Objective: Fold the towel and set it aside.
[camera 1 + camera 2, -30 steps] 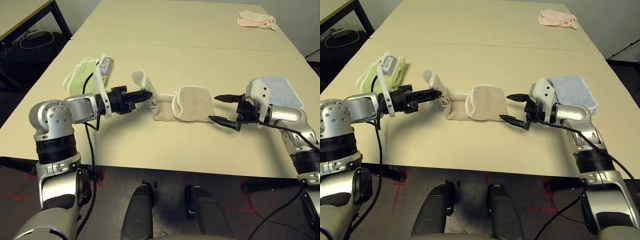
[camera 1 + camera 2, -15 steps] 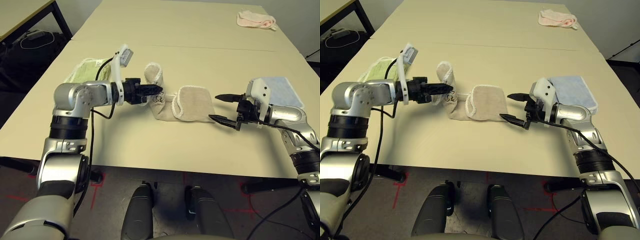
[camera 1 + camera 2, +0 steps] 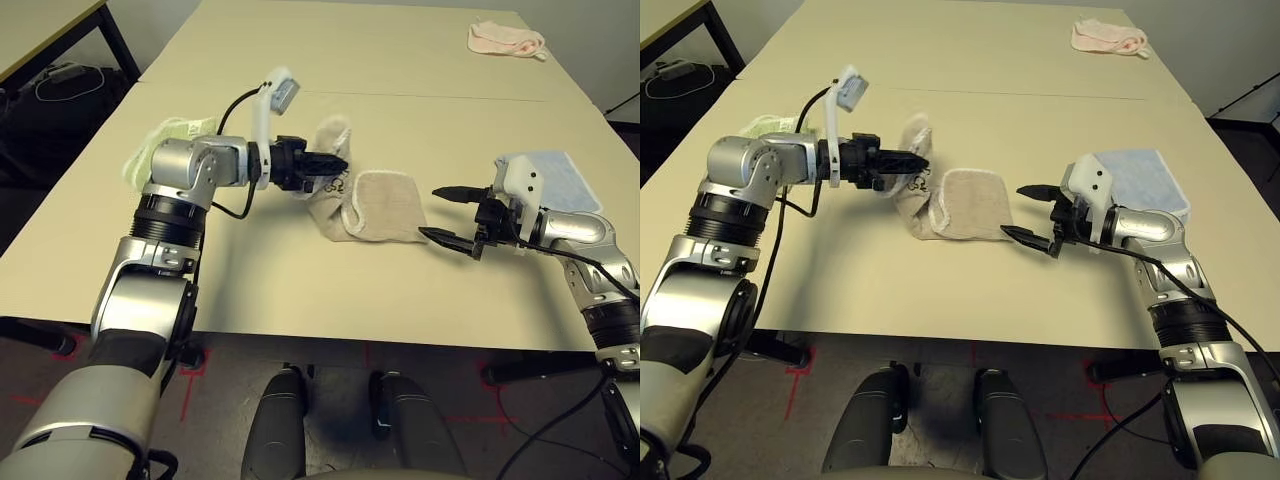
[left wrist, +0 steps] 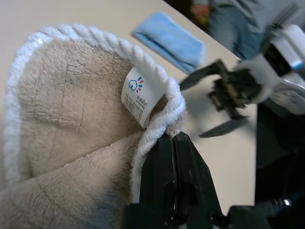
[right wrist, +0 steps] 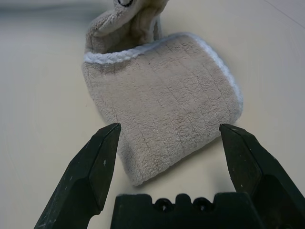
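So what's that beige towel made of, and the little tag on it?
The towel looks like soft terry or plush cloth: a fuzzy, matte pile with faint ribbed lines, edged in thick white corded stitching. The tag looks like smooth woven or satin ribbon, white with fine print and a small coloured logo; I can't tell the fibre itself.

Both arms are built of silver-grey metal cylinders with ribbed black bands at the joints and round screwed caps. Black cables loop along each forearm. White plastic camera brackets sit at the wrists, and each slim two-fingered black gripper, left [image 3: 335,165] and right [image 3: 446,213], tapers to pointed tips.
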